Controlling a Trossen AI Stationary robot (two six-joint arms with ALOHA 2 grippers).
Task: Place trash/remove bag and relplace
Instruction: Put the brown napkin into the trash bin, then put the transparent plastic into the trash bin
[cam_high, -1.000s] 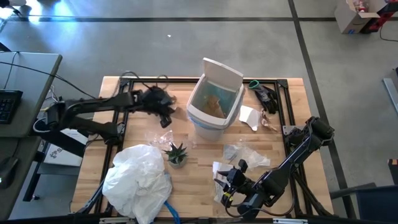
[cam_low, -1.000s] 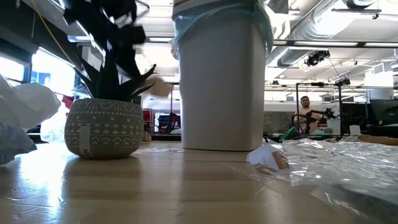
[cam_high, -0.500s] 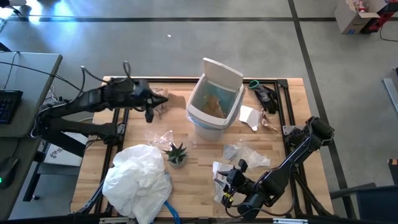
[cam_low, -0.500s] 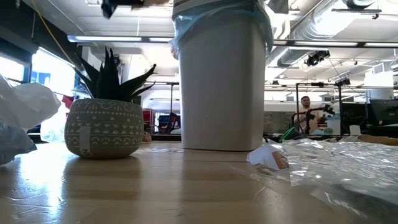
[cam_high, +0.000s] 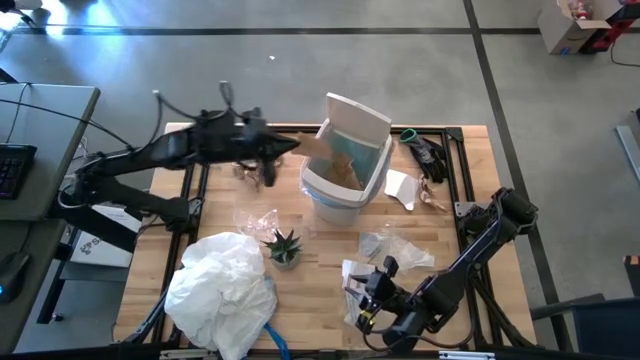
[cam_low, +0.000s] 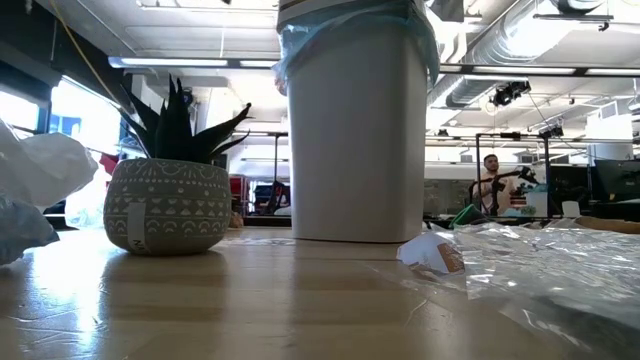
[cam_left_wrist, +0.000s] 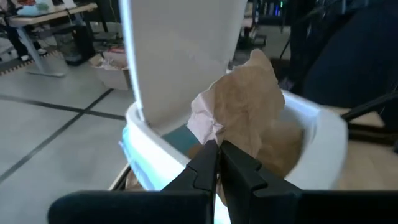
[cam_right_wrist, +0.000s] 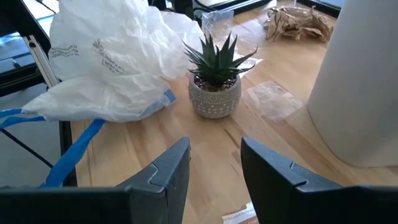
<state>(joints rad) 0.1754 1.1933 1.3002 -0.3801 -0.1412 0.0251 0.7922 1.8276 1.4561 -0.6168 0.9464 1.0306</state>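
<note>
The white bin (cam_high: 345, 165) stands at the far middle of the table with its lid (cam_high: 358, 115) up. The light-blue bag (cam_low: 300, 45) lines it and folds over its rim. Brown trash (cam_high: 347, 170) lies inside. My left gripper (cam_high: 290, 148) is raised beside the bin's left rim, shut on a crumpled brown paper piece (cam_left_wrist: 249, 106). More brown paper (cam_right_wrist: 298, 22) lies on the table left of the bin. My right gripper (cam_right_wrist: 214, 162) waits open near the table's front edge, with nothing between its fingers. My left gripper pinches the brown paper piece by its lower edge (cam_left_wrist: 214, 134) between its two fingertips. The fingers come almost level from the table's left side. The paper stands up past the fingertips, lifted clear of the table, over the bin's left rim (cam_left_wrist: 155, 140).
A small potted plant (cam_high: 283, 247) stands near the table's middle, with a large white plastic bag (cam_high: 225, 285) at the near left. Clear wrappers (cam_high: 395, 245) and a white paper scrap (cam_high: 400, 188) lie right of the bin. Dark items (cam_high: 425, 152) sit at the far right.
My left gripper has risen from the table left of the bin and gone right toward the bin, tipping up toward level. It stays shut on the brown paper piece, which is now lifted clear and at the bin's rim.
</note>
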